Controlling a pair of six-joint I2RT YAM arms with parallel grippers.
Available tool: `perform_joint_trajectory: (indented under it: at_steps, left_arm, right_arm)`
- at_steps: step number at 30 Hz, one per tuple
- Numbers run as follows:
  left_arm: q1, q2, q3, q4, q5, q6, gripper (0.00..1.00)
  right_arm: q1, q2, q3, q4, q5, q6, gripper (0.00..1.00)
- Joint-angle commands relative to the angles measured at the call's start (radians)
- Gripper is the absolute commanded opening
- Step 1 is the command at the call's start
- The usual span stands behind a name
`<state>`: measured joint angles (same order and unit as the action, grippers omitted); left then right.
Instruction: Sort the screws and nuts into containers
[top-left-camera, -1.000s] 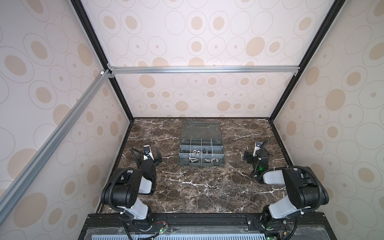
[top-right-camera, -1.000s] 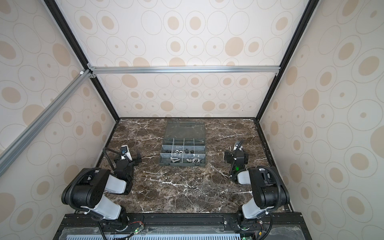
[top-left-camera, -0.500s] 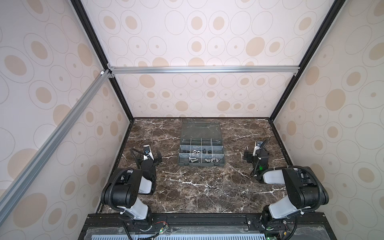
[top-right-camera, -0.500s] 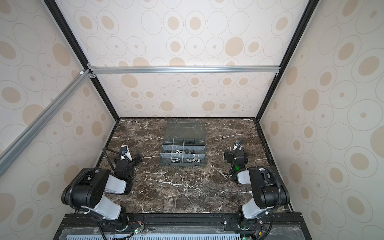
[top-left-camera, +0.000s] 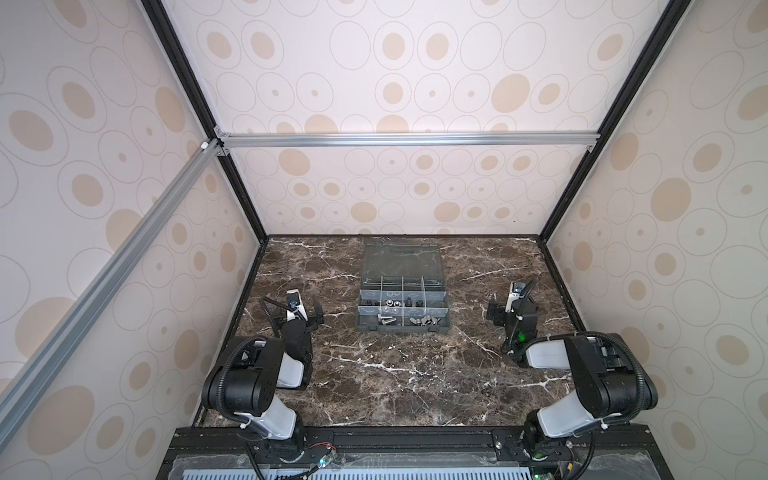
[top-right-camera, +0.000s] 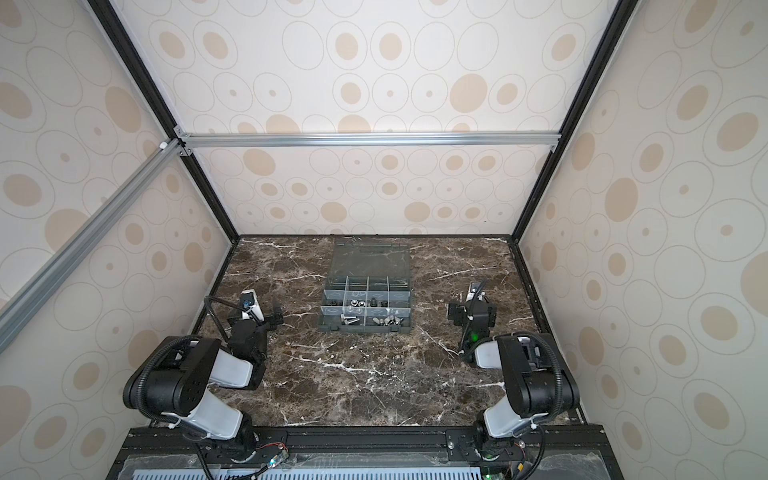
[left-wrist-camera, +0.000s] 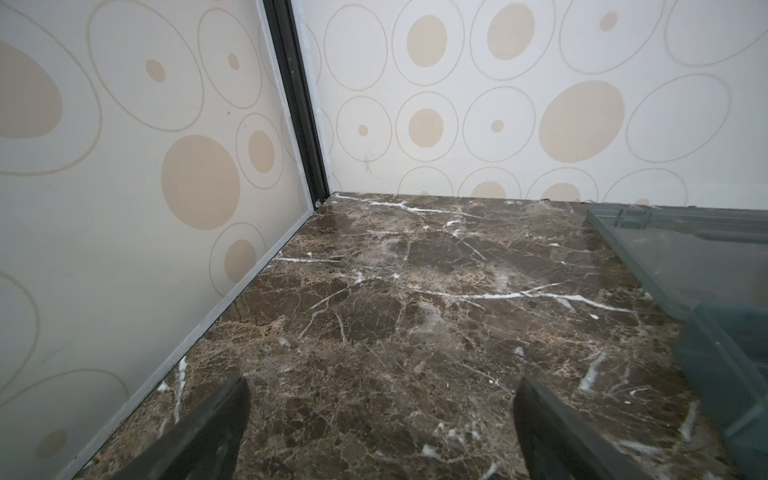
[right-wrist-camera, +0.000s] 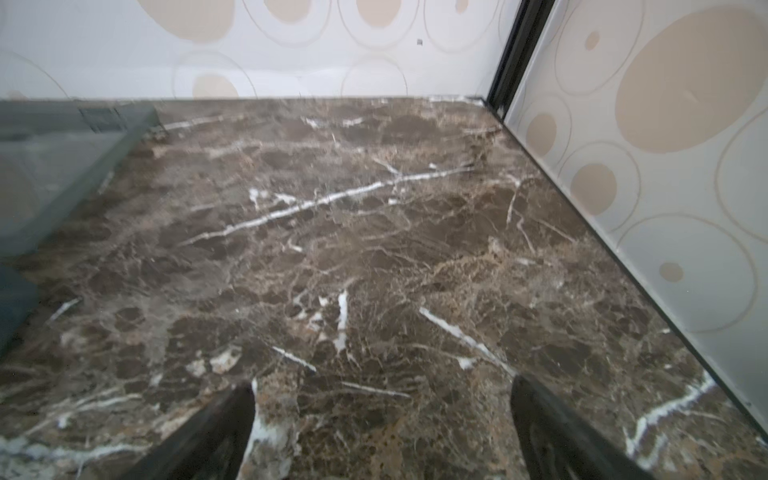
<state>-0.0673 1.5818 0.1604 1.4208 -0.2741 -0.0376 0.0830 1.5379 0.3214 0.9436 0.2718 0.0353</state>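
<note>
The containers are the cells of a dark grey organizer box (top-left-camera: 403, 329) (top-right-camera: 365, 328) standing mid-table in both top views, its clear lid (top-left-camera: 401, 262) folded flat behind it. Screws (top-left-camera: 424, 320) (top-right-camera: 390, 320) lie in the front row of cells. Nuts (top-left-camera: 390, 303) (top-right-camera: 356, 302) sit in the middle row. My left gripper (top-left-camera: 300, 314) (left-wrist-camera: 382, 388) hovers open over bare marble left of the box. On the box's right, my right gripper (top-left-camera: 513, 310) (right-wrist-camera: 382, 388) is open too. Neither holds anything. The wrist views catch only the box's edge (left-wrist-camera: 706, 332) (right-wrist-camera: 12, 299).
A brown marble tabletop (top-left-camera: 395, 374) is enclosed by patterned walls on three sides, with black frame posts (top-left-camera: 552, 216) in the back corners. Both arm bases sit on the front rail (top-left-camera: 395, 436). No loose parts show on the marble.
</note>
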Motion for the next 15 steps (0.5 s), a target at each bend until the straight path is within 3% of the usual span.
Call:
perform_joint_trajectory:
  at_steps: [1,2,4,6,8,10,15]
  left_arm:
    - [0.004,0.011,-0.119,0.29,0.01,0.006,0.99]
    - [0.004,0.039,-0.158,0.401,0.004,0.002,0.99]
    - [0.004,0.028,-0.14,0.361,0.021,0.01,0.99]
    - [0.003,0.009,-0.07,0.222,0.025,0.015,0.99]
    - [0.003,-0.003,0.063,-0.058,0.037,0.018,0.99]
    - [0.015,-0.003,0.048,-0.031,0.039,0.004,0.99]
    - [0.014,0.0,0.056,-0.044,0.036,0.007,0.99]
  right_arm:
    - [-0.006,0.003,-0.176,0.38,-0.047,-0.028,0.99]
    - [-0.007,0.047,-0.204,0.472,-0.032,-0.017,0.99]
    - [-0.006,0.007,-0.156,0.337,-0.039,-0.024,0.99]
    - [-0.006,-0.02,-0.046,0.108,0.001,-0.002,0.99]
    - [-0.009,0.0,0.102,-0.148,0.017,0.002,0.99]
    - [-0.004,0.012,0.074,-0.072,0.017,-0.01,0.99]
    - [-0.005,0.0,0.085,-0.117,0.015,-0.003,0.99]
